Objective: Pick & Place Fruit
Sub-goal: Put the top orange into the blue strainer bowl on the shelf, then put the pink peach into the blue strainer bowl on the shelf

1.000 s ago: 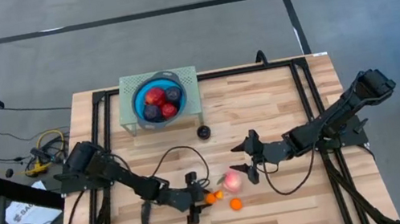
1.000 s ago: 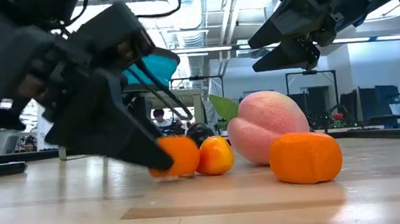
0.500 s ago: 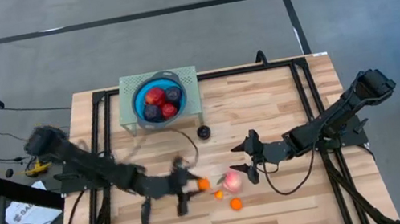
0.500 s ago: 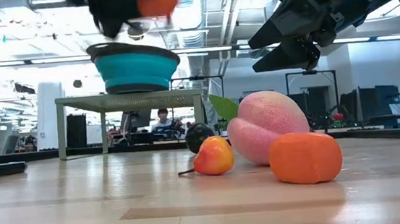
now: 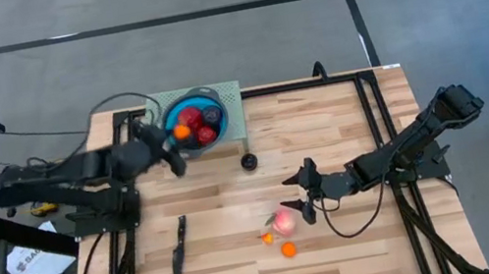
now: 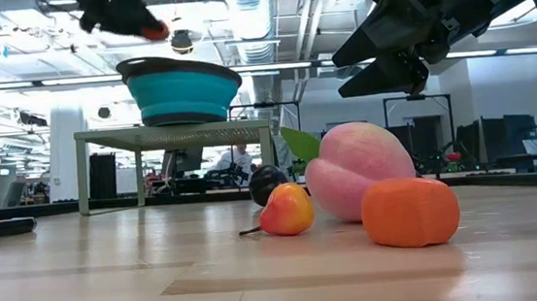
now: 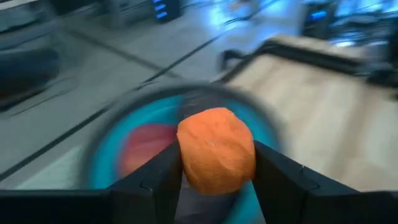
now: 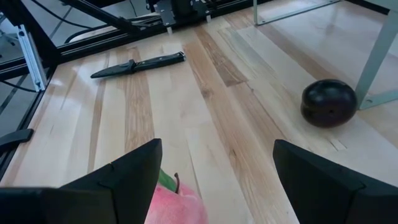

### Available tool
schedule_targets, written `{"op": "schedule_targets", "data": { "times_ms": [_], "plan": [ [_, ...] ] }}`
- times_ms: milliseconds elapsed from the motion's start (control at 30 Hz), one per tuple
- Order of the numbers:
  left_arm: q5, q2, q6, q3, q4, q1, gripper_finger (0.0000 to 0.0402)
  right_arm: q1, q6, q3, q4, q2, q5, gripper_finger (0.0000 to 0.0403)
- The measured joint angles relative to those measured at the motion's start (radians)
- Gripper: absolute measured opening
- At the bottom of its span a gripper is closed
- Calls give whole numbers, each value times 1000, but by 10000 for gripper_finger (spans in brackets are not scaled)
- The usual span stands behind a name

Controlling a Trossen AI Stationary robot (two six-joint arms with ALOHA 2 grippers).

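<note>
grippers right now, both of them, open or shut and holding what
Left gripper: shut on the orange fruit, held over the blue bowl.
Right gripper: open, holding nothing, fingers up in the air, higher than the pink fruit.

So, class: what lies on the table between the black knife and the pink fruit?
A small red-yellow fruit, per the high view: it lies between knife and pink fruit.
</note>
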Motion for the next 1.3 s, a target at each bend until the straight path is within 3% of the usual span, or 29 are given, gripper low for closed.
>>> {"op": "schedule_targets", "data": {
  "times_ms": [233,500,933,1300],
  "plan": [
    [44,12,24,0,-22,192,171,0,0,0,3,0,0,301],
    [81,85,0,-31,-38,304,175,1,0,0,8,0,0,302],
    [100,92,-24,-31,-36,317,179,-7,1,0,8,0,0,302],
    [102,74,-17,-31,-34,316,274,-5,1,0,15,0,0,302]
  ]
}}
